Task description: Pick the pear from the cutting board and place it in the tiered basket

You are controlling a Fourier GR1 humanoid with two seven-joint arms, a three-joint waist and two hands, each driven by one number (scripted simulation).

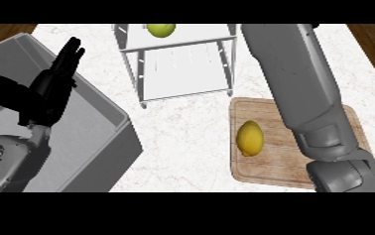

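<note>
The pear (pixel 250 138) lies on end on the left half of the board (pixel 267 172), which sits near the counter's front right corner. No fingers are near it: the right forearm (pixel 300 90) passes just to its right and runs toward the far edge, with its hand out of view, so I cannot tell the state of its fingers. The left hand (pixel 51 88) rests over the bin (pixel 102 145) at the left edge, fingers straight and up, well apart from the pear. Farther back stands the basket (pixel 183 75), a yellow-green fruit (pixel 161 29) on its top tier.
</note>
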